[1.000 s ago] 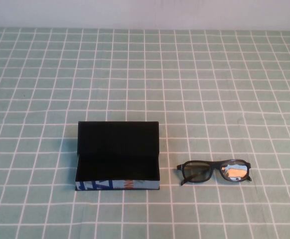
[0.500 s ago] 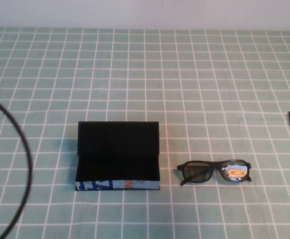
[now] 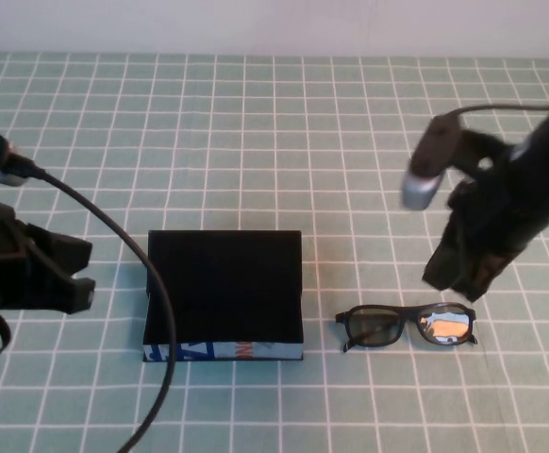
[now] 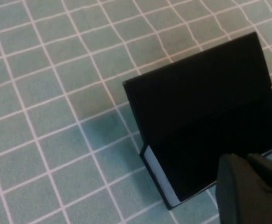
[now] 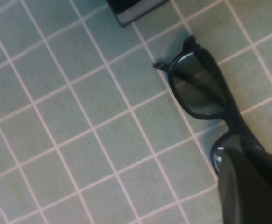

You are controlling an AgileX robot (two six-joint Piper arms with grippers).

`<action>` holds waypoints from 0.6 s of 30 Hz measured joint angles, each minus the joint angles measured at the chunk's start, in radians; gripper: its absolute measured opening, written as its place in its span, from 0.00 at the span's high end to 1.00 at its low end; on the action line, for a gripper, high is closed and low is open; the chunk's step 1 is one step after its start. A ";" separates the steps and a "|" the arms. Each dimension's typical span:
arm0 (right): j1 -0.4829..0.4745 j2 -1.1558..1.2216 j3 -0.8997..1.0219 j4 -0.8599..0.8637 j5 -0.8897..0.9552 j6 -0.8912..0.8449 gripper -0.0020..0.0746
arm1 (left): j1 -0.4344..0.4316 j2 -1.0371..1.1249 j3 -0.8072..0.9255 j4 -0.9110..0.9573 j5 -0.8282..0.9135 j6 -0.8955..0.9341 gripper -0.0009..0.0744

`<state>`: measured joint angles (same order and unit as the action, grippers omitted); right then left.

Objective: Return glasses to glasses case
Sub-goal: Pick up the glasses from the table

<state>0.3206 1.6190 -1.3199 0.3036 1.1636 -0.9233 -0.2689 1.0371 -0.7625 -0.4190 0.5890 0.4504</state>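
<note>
The glasses case (image 3: 224, 283) lies open near the table's front, lid raised at the back, black inside, light blue printed front side toward me. It also shows in the left wrist view (image 4: 206, 102). The black glasses (image 3: 407, 324) lie on the cloth just right of the case, also in the right wrist view (image 5: 199, 86). My left gripper (image 3: 81, 274) hovers left of the case, shut and empty; its fingers (image 4: 248, 191) sit clear of the case. My right gripper (image 3: 452, 276) hangs well above the glasses' right lens, shut and empty, fingers (image 5: 253, 186) hiding part of that lens in the right wrist view.
A green cloth with a white grid (image 3: 274, 142) covers the table. The left arm's black cable (image 3: 133, 255) loops across the case's left front corner. A corner of the case (image 5: 133, 8) shows in the right wrist view.
Both arms have come into view. The left gripper has moved in beside the case and the right gripper over the glasses. Case and glasses have not moved.
</note>
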 joint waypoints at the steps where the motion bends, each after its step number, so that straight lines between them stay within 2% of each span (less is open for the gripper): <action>1: 0.019 0.022 -0.011 -0.028 0.000 -0.002 0.98 | 0.000 0.005 0.000 -0.024 0.007 0.030 0.99; 4: 0.074 0.090 -0.047 -0.108 0.002 -0.004 0.93 | 0.000 0.015 0.000 -0.060 0.041 0.081 0.99; 12: 0.111 0.216 -0.088 -0.206 -0.049 -0.007 0.58 | 0.035 0.015 -0.060 -0.071 0.143 0.113 0.99; 18: 0.111 0.289 -0.088 -0.214 -0.087 -0.009 0.53 | 0.061 0.015 -0.068 -0.071 0.190 0.120 0.99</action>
<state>0.4317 1.9076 -1.4076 0.0892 1.0767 -0.9321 -0.2081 1.0517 -0.8309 -0.4900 0.7792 0.5700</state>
